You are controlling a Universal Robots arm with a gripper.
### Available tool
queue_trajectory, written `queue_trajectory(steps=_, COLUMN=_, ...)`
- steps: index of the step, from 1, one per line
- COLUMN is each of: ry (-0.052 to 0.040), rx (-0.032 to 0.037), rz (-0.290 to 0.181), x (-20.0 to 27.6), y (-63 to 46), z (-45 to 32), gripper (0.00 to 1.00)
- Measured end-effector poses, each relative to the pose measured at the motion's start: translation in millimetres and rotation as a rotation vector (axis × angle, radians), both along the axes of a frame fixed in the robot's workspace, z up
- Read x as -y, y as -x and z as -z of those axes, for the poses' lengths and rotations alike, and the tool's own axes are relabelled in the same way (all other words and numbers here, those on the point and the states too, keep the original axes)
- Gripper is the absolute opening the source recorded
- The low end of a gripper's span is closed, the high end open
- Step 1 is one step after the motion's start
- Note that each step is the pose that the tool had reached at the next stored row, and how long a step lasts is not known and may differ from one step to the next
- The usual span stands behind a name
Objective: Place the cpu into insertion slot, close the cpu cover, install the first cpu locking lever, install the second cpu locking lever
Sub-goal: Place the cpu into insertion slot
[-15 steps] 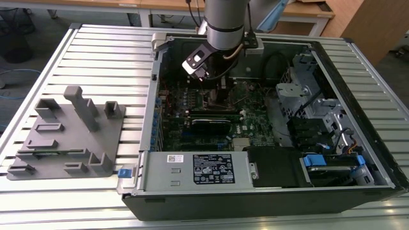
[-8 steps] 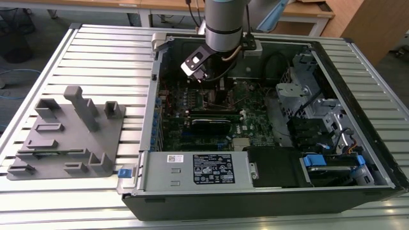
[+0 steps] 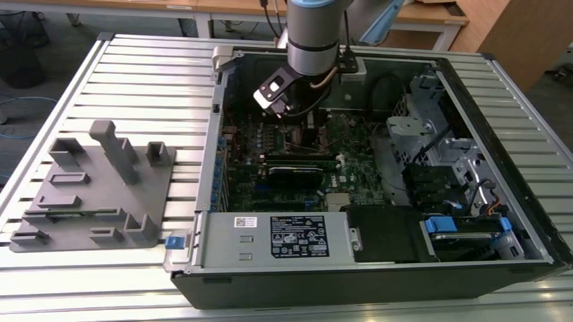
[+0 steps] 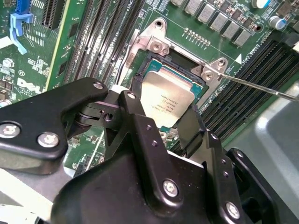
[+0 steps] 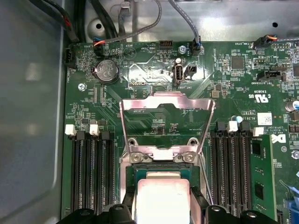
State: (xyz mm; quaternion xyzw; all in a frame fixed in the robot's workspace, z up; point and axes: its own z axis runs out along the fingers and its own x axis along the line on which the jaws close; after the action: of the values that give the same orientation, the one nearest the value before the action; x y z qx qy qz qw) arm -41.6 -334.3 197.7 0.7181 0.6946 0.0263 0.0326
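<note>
Inside the open black case (image 3: 358, 282) on the slatted table (image 3: 134, 74), the exterior view shows us the arm (image 3: 313, 33) reaching down to the green board (image 3: 349, 134). In the second wrist view, we see the claw (image 4: 161, 112) pinching the flat silver-tan cpu (image 4: 166, 95) by opposite edges at the black-framed slot (image 4: 161, 56); we cannot tell if it is seated. In the first wrist view, the thin metal cover (image 5: 154, 103) stands raised.

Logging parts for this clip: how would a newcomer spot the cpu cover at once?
In the open computer case, look at the green motherboard between the black memory slots. The cpu cover stands raised beside the cpu that the gripper holds, a thin silvery frame with a big square cut-out showing board through it.
</note>
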Motion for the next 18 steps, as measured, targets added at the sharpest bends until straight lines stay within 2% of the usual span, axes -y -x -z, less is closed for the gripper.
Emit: queue_trajectory(steps=18, ry=-0.0002, rx=0.0001, rz=0.000, x=-0.1, y=0.0, z=3.3, gripper=0.54)
